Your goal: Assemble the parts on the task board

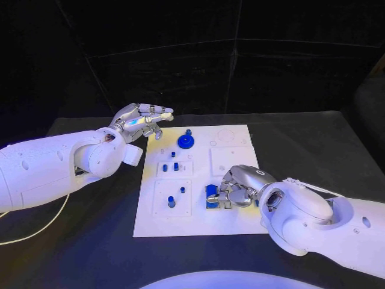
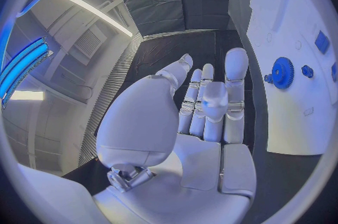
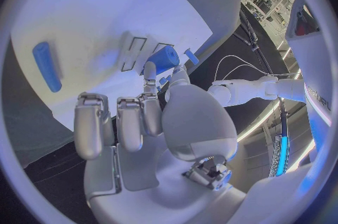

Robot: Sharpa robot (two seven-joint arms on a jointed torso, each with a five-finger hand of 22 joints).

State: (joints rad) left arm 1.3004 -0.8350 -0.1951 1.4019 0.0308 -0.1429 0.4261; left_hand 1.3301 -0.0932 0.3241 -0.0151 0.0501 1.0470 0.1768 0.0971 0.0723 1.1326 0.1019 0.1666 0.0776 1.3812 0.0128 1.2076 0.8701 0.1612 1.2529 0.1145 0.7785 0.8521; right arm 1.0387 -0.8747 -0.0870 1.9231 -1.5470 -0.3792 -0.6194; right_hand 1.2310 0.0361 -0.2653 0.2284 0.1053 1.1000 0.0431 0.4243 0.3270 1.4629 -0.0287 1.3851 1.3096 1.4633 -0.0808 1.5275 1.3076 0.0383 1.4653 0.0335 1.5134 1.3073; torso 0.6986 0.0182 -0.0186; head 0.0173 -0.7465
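Observation:
The white task board [image 1: 231, 224] lies in the middle of the black table. A blue gear [image 1: 186, 141] stands near its far edge, and small blue pegs [image 1: 165, 167] stand in its left half. My right hand [image 1: 236, 188] is low over the board's near right part, fingers curled. In the right wrist view the right hand [image 3: 141, 122] pinches a blue cylindrical part [image 3: 164, 59] between thumb and a finger, against the board. My left hand [image 1: 143, 120] hovers beyond the board's far left corner, with the fingers [image 2: 204, 94] close together and nothing in them.
A long blue piece [image 3: 47, 65] lies flat on the board away from my right hand. The left wrist view shows the gear [image 2: 282, 72] with a small blue piece [image 2: 307, 71] beside it. Bare black table [image 1: 314, 144] surrounds the board.

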